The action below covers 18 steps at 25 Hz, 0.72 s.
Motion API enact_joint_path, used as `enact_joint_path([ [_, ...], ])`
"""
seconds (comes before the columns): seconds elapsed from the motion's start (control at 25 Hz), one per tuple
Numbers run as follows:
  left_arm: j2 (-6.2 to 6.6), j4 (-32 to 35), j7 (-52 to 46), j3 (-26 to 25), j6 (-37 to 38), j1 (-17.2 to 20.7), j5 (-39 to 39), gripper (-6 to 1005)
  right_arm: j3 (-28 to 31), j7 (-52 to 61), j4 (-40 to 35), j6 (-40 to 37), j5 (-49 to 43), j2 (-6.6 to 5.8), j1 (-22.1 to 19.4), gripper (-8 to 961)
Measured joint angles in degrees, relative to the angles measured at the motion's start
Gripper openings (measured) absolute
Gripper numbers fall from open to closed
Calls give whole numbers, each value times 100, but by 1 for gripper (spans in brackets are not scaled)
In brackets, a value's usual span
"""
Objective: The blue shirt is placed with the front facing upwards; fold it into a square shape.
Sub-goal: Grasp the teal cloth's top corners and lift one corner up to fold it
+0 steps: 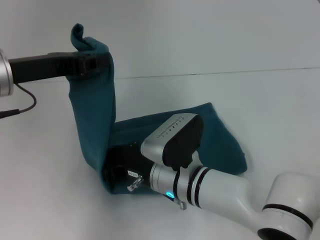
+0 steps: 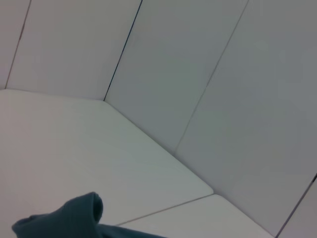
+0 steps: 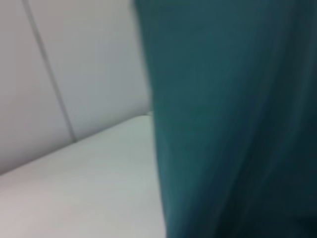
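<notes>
While the left end effector [image 1: 92, 62] grips it, the blue shirt [image 1: 95, 115] hangs.

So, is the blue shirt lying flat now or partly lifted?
Partly lifted. The left gripper holds one end of the blue shirt up, so it hangs in a strip; the rest lies flat on the table.

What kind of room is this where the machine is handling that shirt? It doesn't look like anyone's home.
Probably a robot test lab, not a home: a bare white table, plain pale panelled walls, and nothing laid out but the blue shirt, lifted by the left tool while the right tool sits low against it.
</notes>
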Motion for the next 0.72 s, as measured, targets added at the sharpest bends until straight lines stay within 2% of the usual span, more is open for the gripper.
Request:
enact_joint_path([
  [0.08, 7, -4, 0, -1, -1, -12, -3, 83, 121, -24, 75, -8, -47, -15, -84, -2],
  [0.16, 13, -12, 3, 0, -4, -14, -5, 84, 279, -42, 75, -134, -47, -56, -328, -2],
  [0.28, 13, 5, 8, -1, -4, 1, -6, 85, 508, -22, -64, -663, -51, -114, -930, -1],
  [0.4, 9, 17, 6, -10, 0, 18, -6, 87, 560, -2, -216, -946, -54, -112, -1174, -1],
  [0.52, 7, 17, -1, -9, 7, 23, -25, 88, 538, 0, -223, -656, -59, -74, -1074, -1],
  [0.72, 9, 15, 12, 0, 10, 12, -64, 90, 465, 2, 3, -159, -331, -34, -664, -1],
])
